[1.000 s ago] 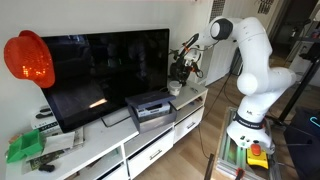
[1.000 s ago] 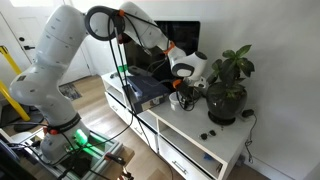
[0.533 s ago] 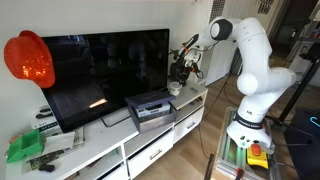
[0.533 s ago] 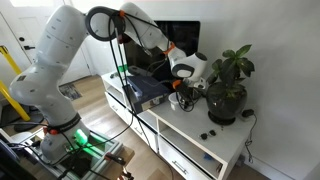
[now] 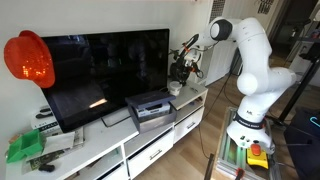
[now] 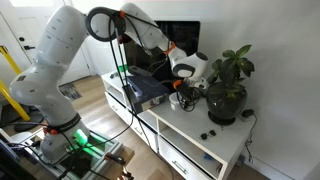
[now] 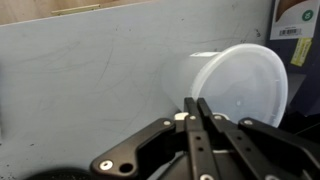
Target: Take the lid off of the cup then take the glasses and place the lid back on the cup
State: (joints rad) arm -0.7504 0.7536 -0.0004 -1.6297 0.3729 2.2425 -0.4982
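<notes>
**Nearly shut gripper at the lid's rim.** The Panda arm's gripper [image 7: 197, 104] hangs over the far end of a white desk [image 6: 228, 142]. Its two black fingers [image 7: 190, 135] are nearly shut with nothing visible between them. In the wrist view their tips sit at about 7 o'clock on the rim of the lid [image 7: 250, 86], a pale translucent disc that appears seated on the cup [image 7: 188, 72]. Whether the tips touch the rim or stand just in front of it cannot be told.

In an exterior view the cup [image 5: 174, 89] is a small whitish shape on the desk, roughly at 6 o'clock below the gripper. A grey box-shaped device [image 5: 150, 108] lies at its 8 o'clock. A dark potted plant [image 6: 228, 88] stands at 3 o'clock of the gripper. The glasses lie on the desk in front of the plant.

The step in hand looks to be the first, lifting the lid. Nearly shut fingers leave little room for a rim, so doing it well probably means parting the jaws. They would then straddle the lid's edge at 7 o'clock and close gently, since thin plastic is likely to flex. A slow, straight upward pull should keep the light cup from tipping or riding up with the lid. It should also keep the arm clear of the plant's leaves.
</notes>
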